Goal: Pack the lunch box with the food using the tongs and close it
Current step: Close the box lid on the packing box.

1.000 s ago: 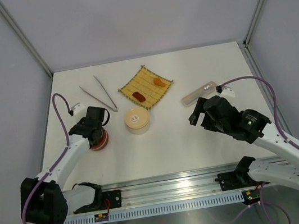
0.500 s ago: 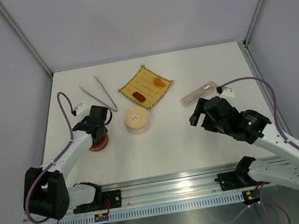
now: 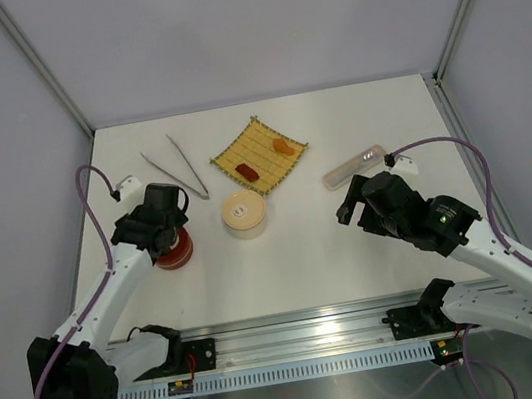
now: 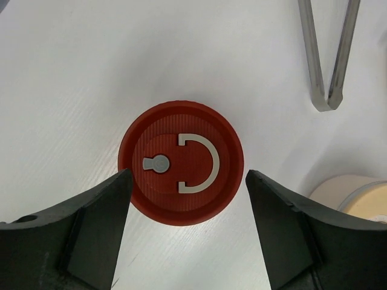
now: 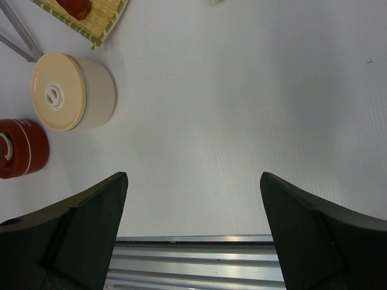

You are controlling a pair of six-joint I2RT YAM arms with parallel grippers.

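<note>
The left gripper [image 4: 187, 178] stood open, its jaws spread a little narrower than the red lid [image 4: 181, 162] below, holding nothing; whether the fingertips [image 4: 103, 205] still brushed the lid's rim could not be told. The right gripper [image 5: 193, 181] hung wide open and empty over bare table [image 3: 315, 252] at the right, well apart from everything. A second before, the left gripper had sat lower and closed on the red tin [image 3: 176, 255]; since then its jaws had parted and the wrist had risen a little, while the tin kept its place at the left. The right arm had not moved, nor had anything else on the table. There were two round tins, each with its lid on: the red one, and the lunch box [image 3: 245, 213] with its cream lid, just right of it near the middle. One pair of tongs [image 3: 175, 169] lay just beyond and to the left of the lunch box, its joined end toward it and its arms spreading away. One yellow mat [image 3: 261, 153] lay just beyond the lunch box, carrying two pieces of food, one red [image 3: 247, 170] and one orange [image 3: 283, 145], apart from each other. One translucent case [image 3: 354, 166] lay to the right of the mat, just beyond the right gripper.
</note>
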